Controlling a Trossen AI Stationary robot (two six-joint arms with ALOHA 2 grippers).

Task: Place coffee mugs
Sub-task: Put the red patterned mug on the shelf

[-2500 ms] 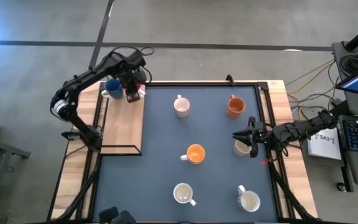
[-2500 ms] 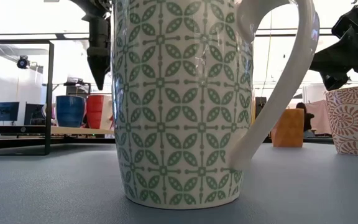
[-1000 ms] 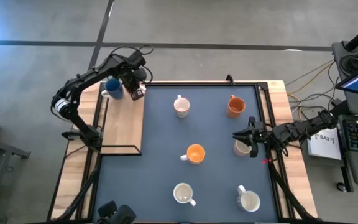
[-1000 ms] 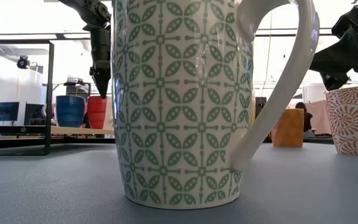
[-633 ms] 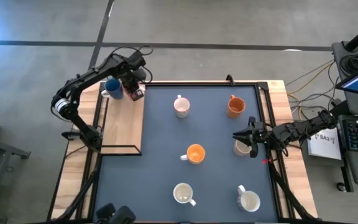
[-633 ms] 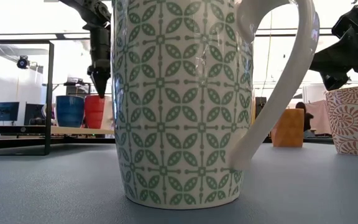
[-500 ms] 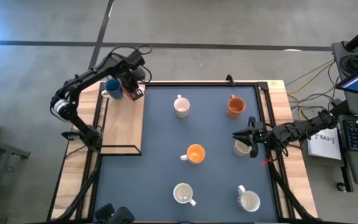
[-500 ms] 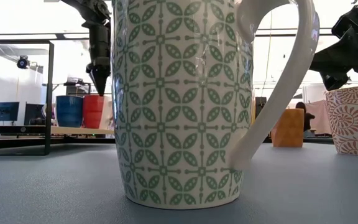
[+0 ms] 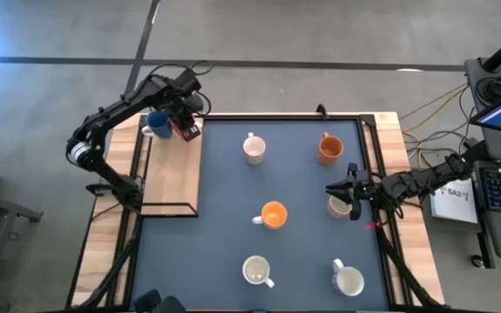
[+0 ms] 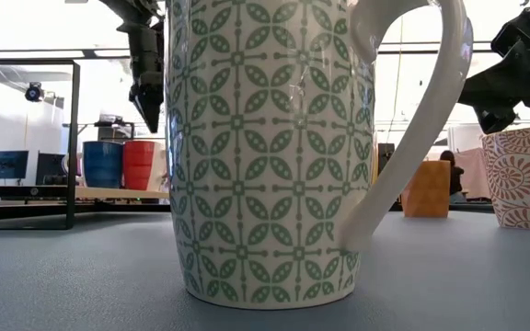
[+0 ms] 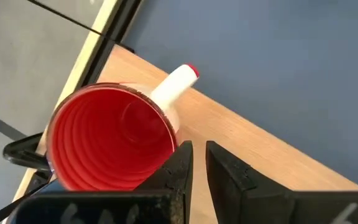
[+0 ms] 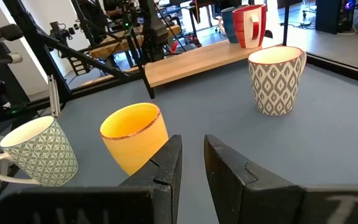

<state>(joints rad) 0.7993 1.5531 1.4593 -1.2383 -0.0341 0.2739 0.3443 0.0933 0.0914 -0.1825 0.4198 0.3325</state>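
High view: at the far left corner we are seeing the blue mug (image 9: 156,123) and red mug (image 9: 179,129) standing side by side on the wooden shelf (image 9: 170,178). The left pincer (image 9: 188,116) is hanging just above the red one, its fingers slightly spread, pinching nothing. If it swings sideways, it could knock that mug. Six mugs are waiting on the surface (image 9: 224,261); the right pincer (image 9: 337,191) is slightly spread.

Overhead, table-level, 2 wrist views.
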